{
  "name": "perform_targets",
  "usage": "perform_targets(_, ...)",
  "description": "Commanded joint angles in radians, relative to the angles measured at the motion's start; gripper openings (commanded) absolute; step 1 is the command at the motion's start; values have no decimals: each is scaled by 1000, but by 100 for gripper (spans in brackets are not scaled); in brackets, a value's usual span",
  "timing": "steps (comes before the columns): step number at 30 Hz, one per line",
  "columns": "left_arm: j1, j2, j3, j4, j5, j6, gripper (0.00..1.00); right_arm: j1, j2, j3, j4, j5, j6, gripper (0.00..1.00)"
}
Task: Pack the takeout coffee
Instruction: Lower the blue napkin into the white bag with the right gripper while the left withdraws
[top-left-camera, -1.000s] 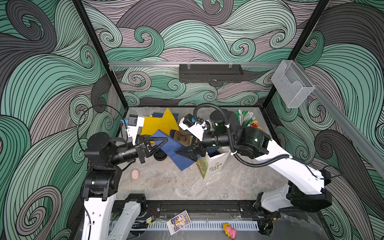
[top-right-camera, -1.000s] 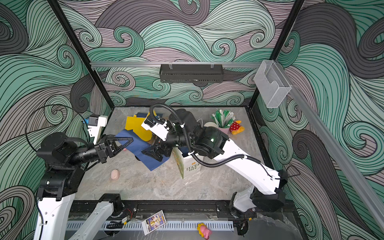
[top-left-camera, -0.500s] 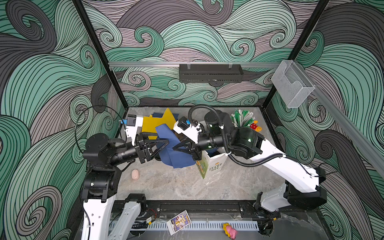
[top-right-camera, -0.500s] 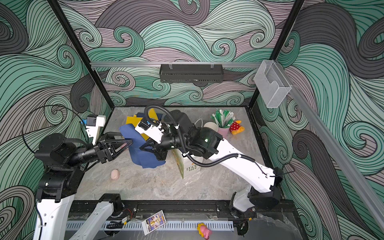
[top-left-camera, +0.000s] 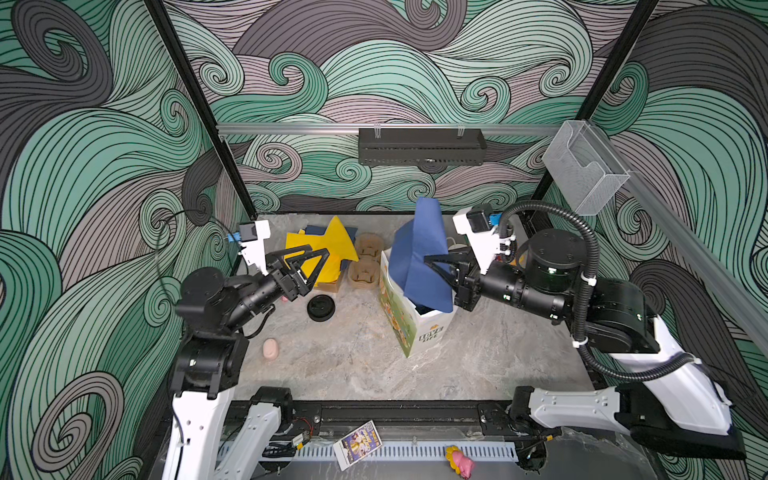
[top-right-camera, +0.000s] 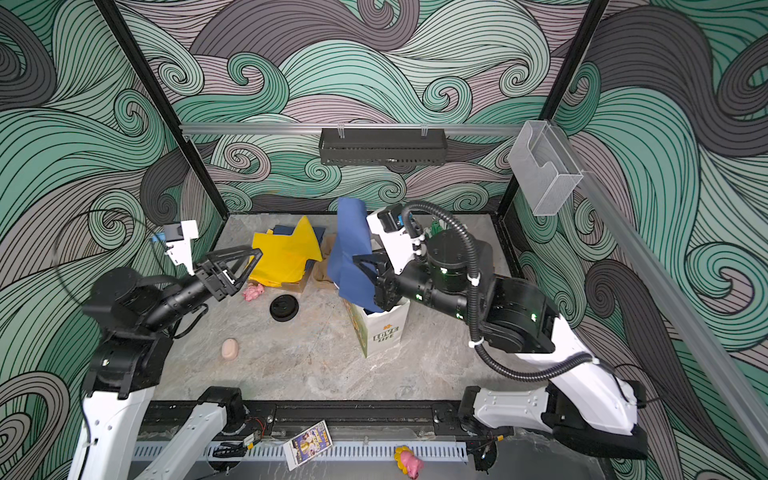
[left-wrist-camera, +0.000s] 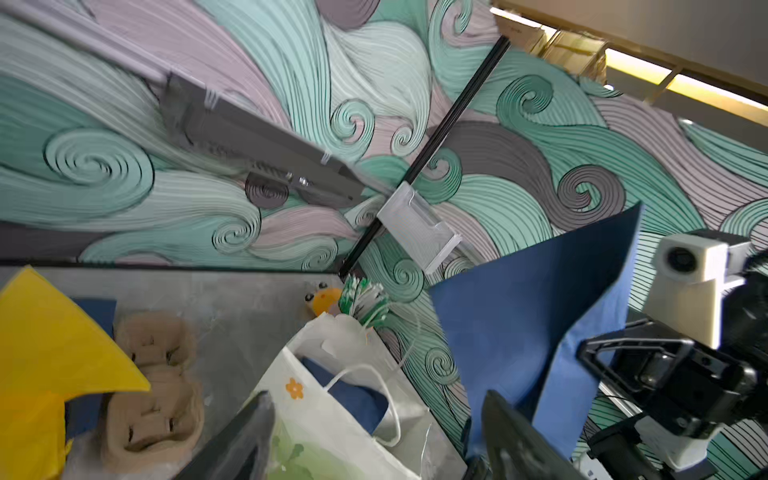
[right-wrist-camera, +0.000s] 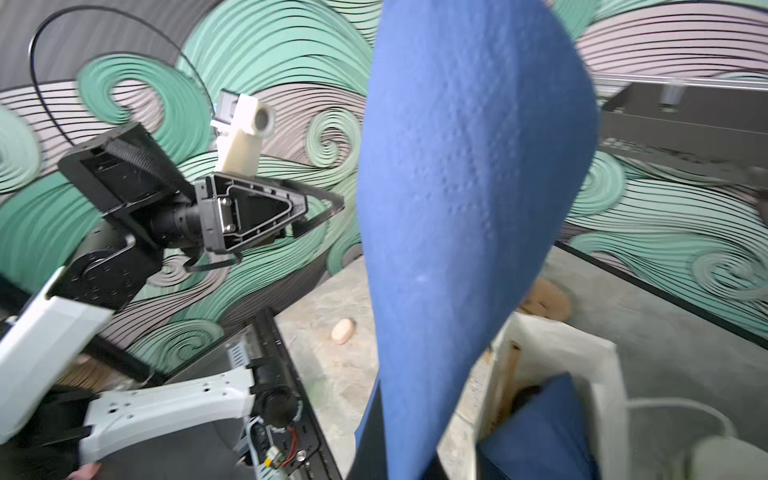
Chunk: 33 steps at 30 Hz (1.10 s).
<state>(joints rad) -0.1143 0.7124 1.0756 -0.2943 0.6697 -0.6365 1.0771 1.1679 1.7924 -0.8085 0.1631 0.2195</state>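
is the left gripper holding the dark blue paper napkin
No, the right gripper pinches the dark blue paper napkin, while the left gripper hangs open and empty.

Both top views hang high at the front, angled down and back: whole counter (top-left-camera: 353, 365) plus rear wall (top-left-camera: 374, 83), nearly identical framing. Left wrist cam sits high, looking past its own fingers (left-wrist-camera: 245, 440) at the bag (left-wrist-camera: 332, 428) and blue sheet (left-wrist-camera: 519, 311), close. Right wrist cam faces the other way, blue sheet right at the lens, left arm (right-wrist-camera: 124, 266) behind; wrist views share bag and blue sheet.
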Motion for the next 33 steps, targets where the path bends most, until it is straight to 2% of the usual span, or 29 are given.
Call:
perform_targets(1,-125,32,-39,16,-97,12,80,-23,62,8,-106,212,52,0)
perform_targets(5,-232,85,-84,28,-155,22,80,-101,131,12,-117,175,68,0)
perform_targets(9,-246,104,-116,52,-190,3,79,-187,210,12,-114,51,80,0)
perform_targets(12,-247,94,-142,60,-236,-4,79,-224,252,-30,-113,23,81,0)
perform_targets(16,-246,59,-197,52,-361,19,79,-271,269,-102,-116,-31,107,0)
perform_targets(25,-245,49,-229,36,-436,44,79,-281,349,-154,-170,-209,166,0)
perform_targets(33,-245,55,-220,22,-454,43,79,-303,409,-197,-195,-238,218,0)
